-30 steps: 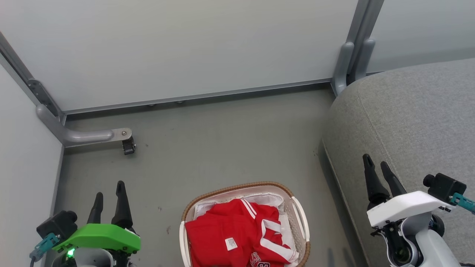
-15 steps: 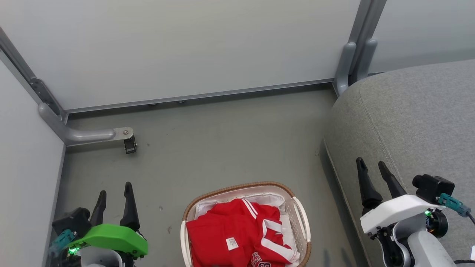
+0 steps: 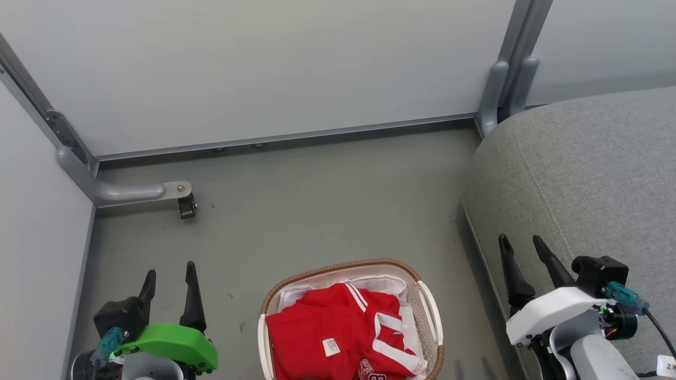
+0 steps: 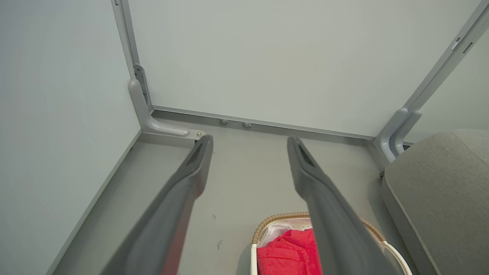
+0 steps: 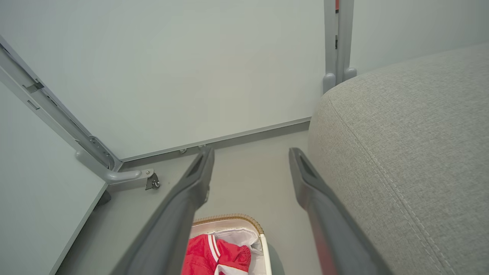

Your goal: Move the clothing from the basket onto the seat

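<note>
Red clothing (image 3: 338, 338) with white stripes and a small white label lies heaped in the white basket (image 3: 429, 306) with a brown woven rim, on the floor at the bottom middle of the head view. The clothing (image 4: 288, 254) and the clothing (image 5: 212, 258) also peek in at the bottom of both wrist views. The big grey seat (image 3: 586, 179) fills the right side. My left gripper (image 3: 169, 270) stands open left of the basket, above the floor. My right gripper (image 3: 522, 241) stands open over the seat's left edge, right of the basket. Both hold nothing.
Pale partition panels close off the back and the left, with a grey metal bracket and a small caster (image 3: 186, 203) low at the left corner. A grey post (image 3: 501, 89) stands at the seat's far corner. Bare grey floor (image 3: 317, 211) stretches between basket and back panel.
The left gripper has shifted right and slightly lower in the head view. The right gripper has shifted left and lower. Basket and clothing lie as before.
</note>
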Tool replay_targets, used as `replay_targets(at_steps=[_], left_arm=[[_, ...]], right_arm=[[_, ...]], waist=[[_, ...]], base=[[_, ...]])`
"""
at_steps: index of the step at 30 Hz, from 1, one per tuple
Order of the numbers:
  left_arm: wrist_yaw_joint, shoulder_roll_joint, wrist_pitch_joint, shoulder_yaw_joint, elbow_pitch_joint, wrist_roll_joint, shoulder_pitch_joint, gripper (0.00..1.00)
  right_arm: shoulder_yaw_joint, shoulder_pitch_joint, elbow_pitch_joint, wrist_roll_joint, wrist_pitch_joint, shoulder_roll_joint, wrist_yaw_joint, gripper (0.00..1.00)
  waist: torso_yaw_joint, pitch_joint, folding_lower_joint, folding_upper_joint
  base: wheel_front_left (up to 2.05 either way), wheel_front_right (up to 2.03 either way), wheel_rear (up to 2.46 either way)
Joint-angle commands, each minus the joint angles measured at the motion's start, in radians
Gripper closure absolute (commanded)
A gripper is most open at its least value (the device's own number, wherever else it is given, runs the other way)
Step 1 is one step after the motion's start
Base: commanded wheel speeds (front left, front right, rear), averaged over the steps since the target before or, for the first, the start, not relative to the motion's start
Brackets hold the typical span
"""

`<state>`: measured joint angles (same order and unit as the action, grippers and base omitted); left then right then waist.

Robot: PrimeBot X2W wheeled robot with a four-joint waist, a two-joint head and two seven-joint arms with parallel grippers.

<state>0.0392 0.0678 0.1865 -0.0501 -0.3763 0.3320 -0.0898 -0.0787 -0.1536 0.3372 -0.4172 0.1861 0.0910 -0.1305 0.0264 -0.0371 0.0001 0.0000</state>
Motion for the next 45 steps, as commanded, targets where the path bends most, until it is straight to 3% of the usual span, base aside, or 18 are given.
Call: replay_targets(at_steps=[1, 27, 33, 45], left_arm=[[-0.004, 0.006, 0.010, -0.004, 0.002, -0.030, 0.011, 0.00], [0.011, -0.016, 0.062, 0.002, -0.017, -0.186, 0.030, 0.00], [0.025, -0.017, 0.074, -0.033, -0.038, -0.202, -0.014, 0.00], [0.023, -0.016, 0.078, -0.161, -0.149, -0.163, -0.175, 0.00]], right_arm=[[-0.003, 0.006, 0.002, 0.028, 0.011, 0.004, 0.000, 0.00], [0.000, 0.018, 0.033, 0.228, 0.062, -0.014, 0.000, 0.00], [-0.011, -0.021, 0.012, 0.261, 0.072, -0.013, 0.000, 0.00], [-0.048, -0.152, -0.068, 0.258, 0.080, 0.004, 0.000, 0.00]], waist=[[0.000, 0.001, -0.0001, 0.0000], [0.006, -0.002, -0.0001, 0.0000], [-0.014, -0.073, -0.0001, 0.0000], [-0.097, -0.326, -0.0001, 0.0000]], base=[[0.00, 0.00, 0.00], [0.00, 0.00, 0.00], [0.00, 0.00, 0.00], [0.00, 0.00, 0.00]])
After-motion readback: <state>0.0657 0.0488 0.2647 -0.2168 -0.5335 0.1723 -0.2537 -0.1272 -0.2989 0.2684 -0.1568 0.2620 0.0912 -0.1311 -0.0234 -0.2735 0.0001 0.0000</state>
